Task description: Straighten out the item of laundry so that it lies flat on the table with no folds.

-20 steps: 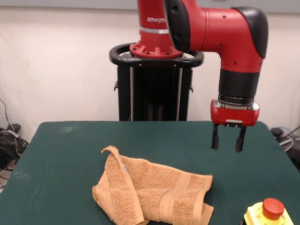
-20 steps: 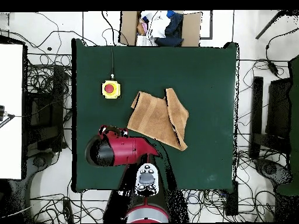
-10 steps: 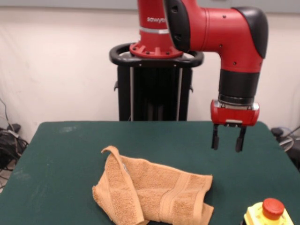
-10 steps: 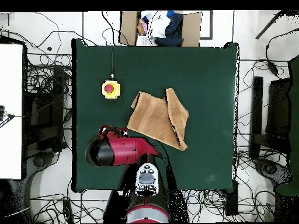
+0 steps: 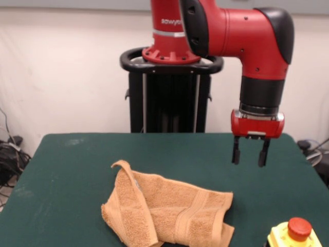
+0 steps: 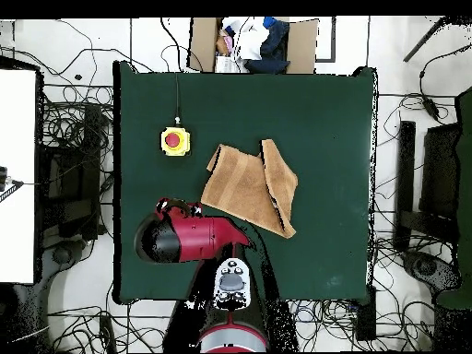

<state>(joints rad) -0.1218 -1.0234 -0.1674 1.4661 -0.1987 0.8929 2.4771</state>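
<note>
Orange-tan towel (image 5: 169,213) on dark green table (image 5: 72,170); red-and-black arm (image 5: 241,41).

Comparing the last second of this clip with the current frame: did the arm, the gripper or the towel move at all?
Nothing visibly changed. The gripper hangs open and empty above the table, off to one side of the towel, exactly where it was. The towel lies crumpled with one side folded over, untouched, and the red stop button sits in the same place.

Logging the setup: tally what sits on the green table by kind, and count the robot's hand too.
Towels: 1, orange-tan towel, folded over itself.
Stop buttons: 1, yellow box with red button.
Robot hands: 1, hand, open, above the table.
Total: 3
</note>
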